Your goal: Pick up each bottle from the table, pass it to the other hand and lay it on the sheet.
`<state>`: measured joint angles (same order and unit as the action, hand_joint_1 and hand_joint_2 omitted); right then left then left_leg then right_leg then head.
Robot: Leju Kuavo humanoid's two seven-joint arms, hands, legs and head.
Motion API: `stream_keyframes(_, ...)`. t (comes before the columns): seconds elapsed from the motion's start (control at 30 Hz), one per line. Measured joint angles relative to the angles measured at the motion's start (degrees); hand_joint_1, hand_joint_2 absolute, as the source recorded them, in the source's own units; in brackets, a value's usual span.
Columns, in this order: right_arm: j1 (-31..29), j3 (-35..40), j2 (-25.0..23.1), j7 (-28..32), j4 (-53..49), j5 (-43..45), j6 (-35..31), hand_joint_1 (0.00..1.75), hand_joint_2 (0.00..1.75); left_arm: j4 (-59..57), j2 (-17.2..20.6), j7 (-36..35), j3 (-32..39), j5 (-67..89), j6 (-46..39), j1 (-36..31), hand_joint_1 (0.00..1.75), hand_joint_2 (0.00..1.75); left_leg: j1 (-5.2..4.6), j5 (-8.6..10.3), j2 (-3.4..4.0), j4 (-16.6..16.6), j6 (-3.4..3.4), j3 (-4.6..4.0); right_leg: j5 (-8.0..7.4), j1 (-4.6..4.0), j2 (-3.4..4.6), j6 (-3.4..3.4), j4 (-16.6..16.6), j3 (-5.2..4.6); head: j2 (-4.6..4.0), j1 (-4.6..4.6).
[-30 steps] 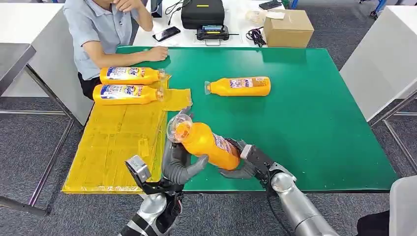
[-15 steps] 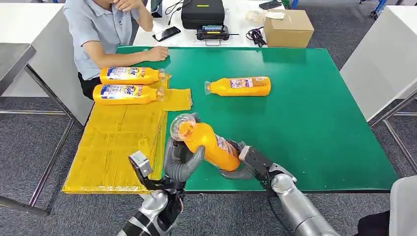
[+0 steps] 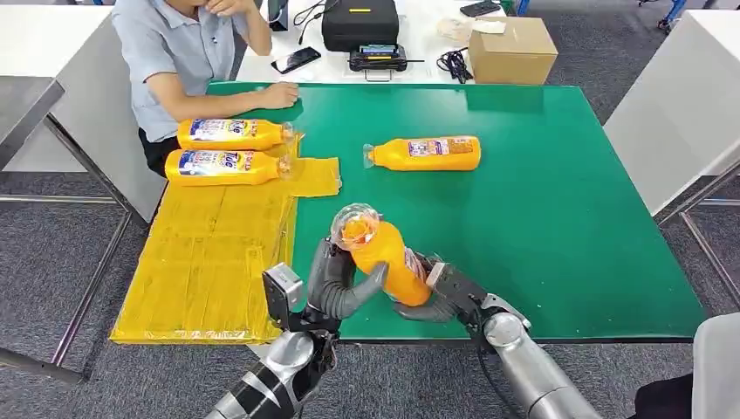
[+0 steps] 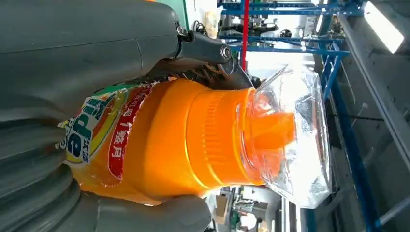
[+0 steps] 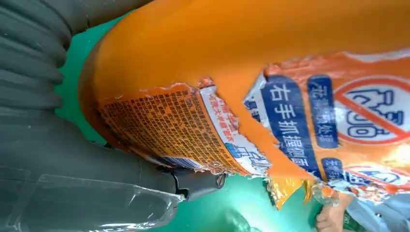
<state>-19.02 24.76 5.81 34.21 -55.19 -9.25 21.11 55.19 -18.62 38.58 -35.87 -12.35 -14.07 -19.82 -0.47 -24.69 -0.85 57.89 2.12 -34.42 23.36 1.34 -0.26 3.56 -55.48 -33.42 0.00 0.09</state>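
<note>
Centrally, the green table (image 3: 558,227) carries a yellow sheet (image 3: 209,253) at nine o'clock, with two bottles (image 3: 229,150) lying at its far end. One loose bottle (image 3: 425,154) lies on bare green at twelve o'clock. At six o'clock, the held bottle (image 3: 384,257) stands tilted, cap uppermost, off the sheet. Left hand (image 3: 336,284) wraps its upper body; right hand (image 3: 441,292) grips its base.

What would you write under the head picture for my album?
Both robot hands, left hand and right hand, hold an orange bottle above the green table.
</note>
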Motion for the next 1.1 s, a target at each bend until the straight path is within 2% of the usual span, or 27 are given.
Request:
stream_keyframes(0.13,0.0,0.0,0.0,0.0,0.0,-0.1,0.0,1.71,1.75,-0.1,0.0,0.0,0.0,0.0,1.0,-0.1,1.75,1.75,0.0,0.0,-0.01,0.0,0.0,0.0,0.0,0.0,0.0,0.0,0.0,0.0,0.0,0.0)
stream_keyframes(0.17,0.0,0.0,0.0,0.0,0.0,-0.1,0.0,1.45,1.75,-0.1,0.0,0.0,0.0,0.0,1.0,-0.1,1.75,1.75,0.0,0.0,-0.01,0.0,0.0,0.0,0.0,0.0,0.0,0.0,0.0,0.0,0.0,0.0)
stream_keyframes(0.2,0.0,0.0,0.0,0.0,0.0,-0.1,0.0,1.36,1.75,-0.1,0.0,0.0,0.0,0.0,1.0,-0.1,1.75,1.75,0.0,0.0,-0.01,0.0,0.0,0.0,0.0,0.0,0.0,0.0,0.0,0.0,0.0,0.0)
stream_keyframes(0.23,0.0,0.0,0.0,0.0,0.0,-0.1,0.0,0.89,1.75,-0.1,0.0,0.0,0.0,0.3,0.9,-0.1,1.75,1.75,0.0,0.0,0.0,0.0,0.0,0.0,0.0,0.0,0.0,0.0,0.0,0.0,0.0,0.0)
stream_keyframes(0.27,0.0,0.0,0.0,0.0,0.0,-0.2,-0.2,0.21,1.75,-0.1,0.0,-0.1,0.0,0.8,0.4,-0.1,1.75,1.75,0.0,0.0,-0.01,0.0,0.0,0.0,0.0,0.0,0.0,0.0,0.0,0.0,0.0,0.0)
stream_keyframes(0.3,0.0,0.0,0.0,0.0,0.0,-0.3,-0.5,0.02,1.75,-0.1,0.0,-0.2,0.0,1.2,-0.1,-0.1,1.75,1.75,0.0,0.0,-0.01,0.0,0.0,0.0,0.0,0.0,0.0,0.0,0.0,0.0,0.0,0.0)
stream_keyframes(1.1,0.6,0.2,-0.7,0.4,-0.3,-1.6,-3.5,0.0,1.75,6.9,1.8,-3.7,0.0,4.8,-2.7,3.0,1.75,1.75,0.0,0.0,0.01,0.0,0.0,0.02,0.0,0.0,0.0,0.0,0.0,-0.02,0.0,-0.02)
